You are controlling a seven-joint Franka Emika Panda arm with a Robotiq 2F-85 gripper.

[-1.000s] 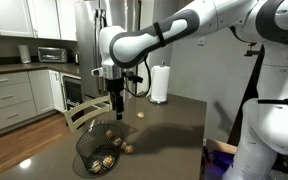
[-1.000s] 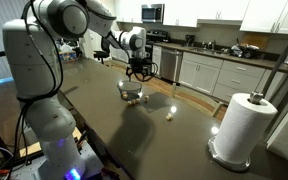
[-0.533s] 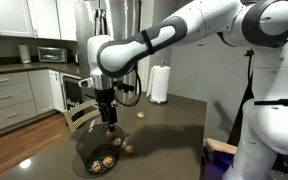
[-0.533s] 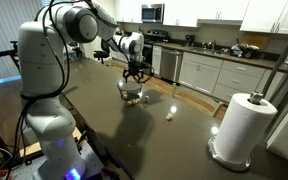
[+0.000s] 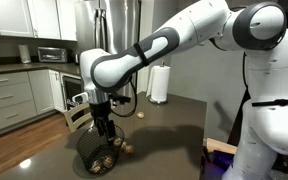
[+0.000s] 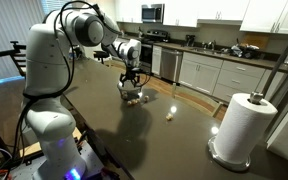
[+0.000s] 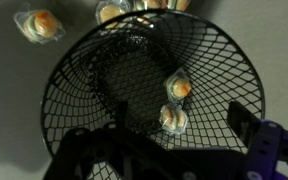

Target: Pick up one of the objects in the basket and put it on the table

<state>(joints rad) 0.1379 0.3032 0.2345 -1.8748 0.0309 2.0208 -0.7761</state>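
The gripper (image 5: pixel 104 128) hangs just over the mouth of the basket (image 5: pixel 97 156), jaws spread wide and holding nothing (the wrist view shows a dark finger at each lower corner, with a lump and mesh between). Inside the basket, seen from the wrist, the upper lump (image 7: pixel 179 88) sits at about 3 o'clock from the centre. The lower lump (image 7: pixel 172 120) is at about 4 o'clock, nearly touching it. An outer lump (image 7: pixel 42 23) lies beyond the rim at 11 o'clock. In an exterior view a lone lump (image 6: pixel 170 113) rests on the table (image 6: pixel 134 140), well apart from the basket.

The lumps look small, light and roundish, so they are likely to roll or squirt out of a careless pinch. Each seems to have a pale glossy skin (too small to be sure), which suggests they are slippery. The lower lump looks the better choice, taken across its widest middle. The fingers should stay clear of the wire, since the basket looks light enough to drag or tip.
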